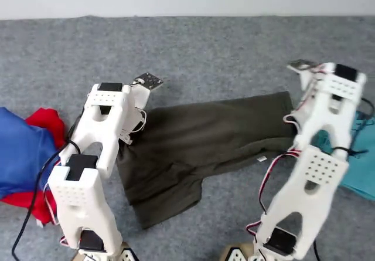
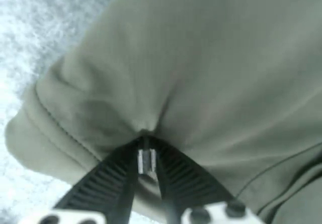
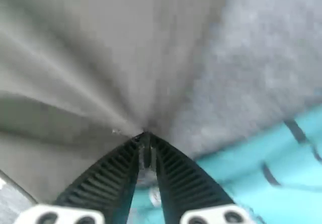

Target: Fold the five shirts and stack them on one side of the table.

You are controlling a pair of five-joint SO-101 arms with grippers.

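An olive-green shirt point(image 1: 199, 141) lies spread across the middle of the grey table, partly folded. My left gripper point(image 2: 146, 146) is shut on a pinch of the olive shirt point(image 2: 201, 68) near its left edge, under the left arm point(image 1: 105, 117). My right gripper point(image 3: 145, 141) is shut on the olive shirt point(image 3: 65, 73) at its right edge, where the right arm point(image 1: 322, 126) stands. The fabric is drawn into folds toward both pinch points.
A blue shirt point(image 1: 20, 149) on a red shirt point(image 1: 50, 123) lie heaped at the table's left edge. A teal shirt point(image 1: 360, 167) lies at the right edge, beside my right gripper, teal shirt point(image 3: 261, 178). Bare grey felt point(image 1: 193, 56) stretches behind the olive shirt.
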